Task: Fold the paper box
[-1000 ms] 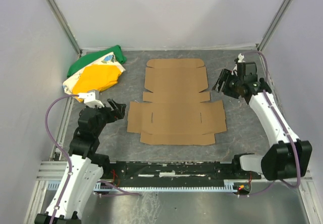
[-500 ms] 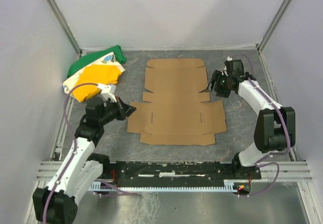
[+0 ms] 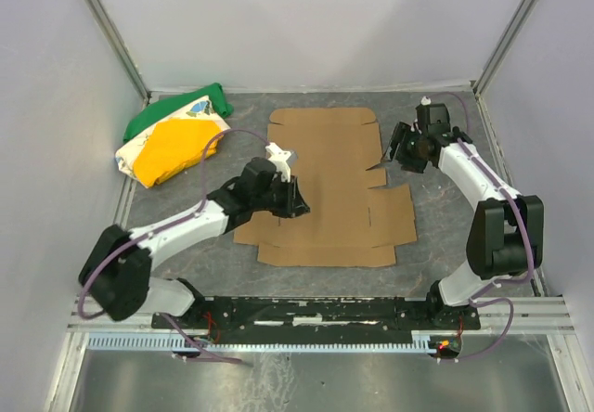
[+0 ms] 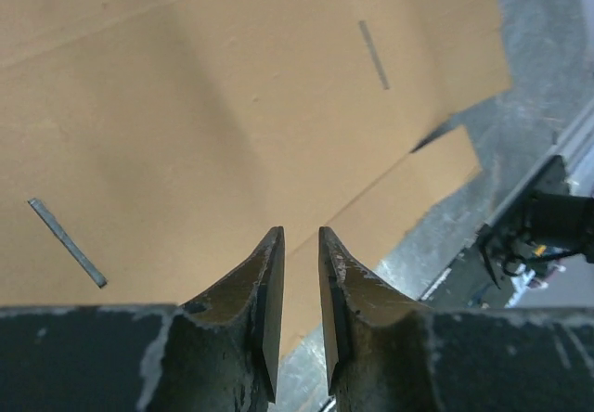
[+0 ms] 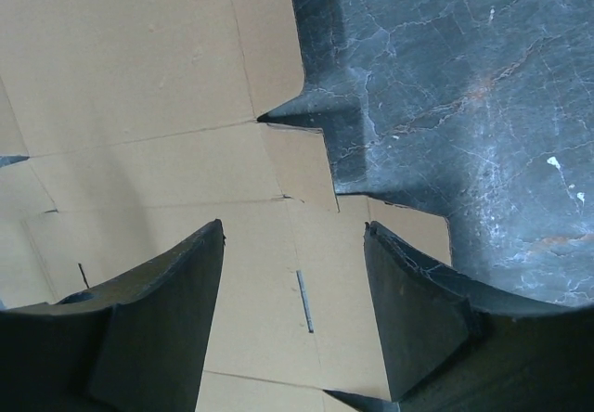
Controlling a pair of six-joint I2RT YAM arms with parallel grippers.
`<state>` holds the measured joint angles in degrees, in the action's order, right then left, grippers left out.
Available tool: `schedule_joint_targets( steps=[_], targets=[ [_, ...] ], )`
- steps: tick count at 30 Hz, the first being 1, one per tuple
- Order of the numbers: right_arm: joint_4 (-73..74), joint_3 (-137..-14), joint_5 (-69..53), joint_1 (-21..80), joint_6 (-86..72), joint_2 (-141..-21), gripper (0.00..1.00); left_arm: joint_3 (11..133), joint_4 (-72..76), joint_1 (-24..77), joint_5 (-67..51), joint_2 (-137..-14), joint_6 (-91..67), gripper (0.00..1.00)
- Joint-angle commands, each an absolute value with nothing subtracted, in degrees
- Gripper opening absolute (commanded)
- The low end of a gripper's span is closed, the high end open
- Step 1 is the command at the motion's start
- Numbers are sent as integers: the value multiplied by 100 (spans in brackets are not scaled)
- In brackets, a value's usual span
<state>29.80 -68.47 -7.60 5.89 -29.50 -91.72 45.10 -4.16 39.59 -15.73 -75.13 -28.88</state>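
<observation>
Grey marbled table (image 3: 436, 245) carries the paper box (image 3: 325, 152) flat at centre, long axis running away from the bases. Your left gripper (image 3: 297, 200), fingers nearly together on nothing, hovers over its left half; your right gripper (image 3: 393, 155), fingers apart, hangs above its right-edge notch

A plain tan-brown paper box (image 3: 325, 189), unprinted and marked only by thin dark slot lines, lies on a dark grey table (image 3: 445, 236) marbled with pale veins. The cloth bundle (image 3: 176, 138) is green, bright yellow and white, with a small blue-green print on the white part. The left arm (image 3: 181, 228) and right arm (image 3: 473, 178) are white with black joints and trail purple cables (image 3: 232, 133). The walls (image 3: 306, 22) are pale lilac-white.
</observation>
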Motion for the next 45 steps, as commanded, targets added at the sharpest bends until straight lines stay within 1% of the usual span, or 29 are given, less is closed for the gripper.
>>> schedule_joint_targets(
  steps=[1,6,10,14,17,22,28,31,34,42,45],
  targets=[
    [2847,-6914,-872,606,-2873,-8959,70,4943,-245,4022,-1380,-8172,-2819,29],
    [2835,-6531,-802,615,-2920,-8848,69,5179,-302,4076,-1236,-8608,-2882,29],
    [2586,-6197,-667,654,-2922,-8498,71,5315,-404,4086,-1026,-8952,-2805,29],
    [2746,-6536,-756,652,-2813,-8929,72,5497,-494,4087,-958,-9379,-2759,29],
    [2487,-6563,-972,667,-2898,-9192,72,5648,-547,4086,-913,-9731,-2793,29],
    [2179,-6735,-970,674,-2954,-9531,72,5880,-543,4087,-923,-10094,-2947,27],
    [2048,-7176,-1312,701,-2921,-10149,69,5969,-536,4087,-970,-10308,-2980,26],
    [2003,-7296,-1419,712,-2922,-10360,67,6011,-586,4087,-976,-10440,-3005,24],
    [2017,-7299,-1349,741,-2942,-10443,65,6059,-597,4087,-996,-10593,-3071,22],
    [2155,-7305,-1334,863,-2828,-10528,63,6091,-506,4086,-1018,-10868,-3247,22],
    [2291,-7246,-1138,887,-2797,-10516,63,6108,-498,4087,-1052,-10904,-3289,22]
  ],
)
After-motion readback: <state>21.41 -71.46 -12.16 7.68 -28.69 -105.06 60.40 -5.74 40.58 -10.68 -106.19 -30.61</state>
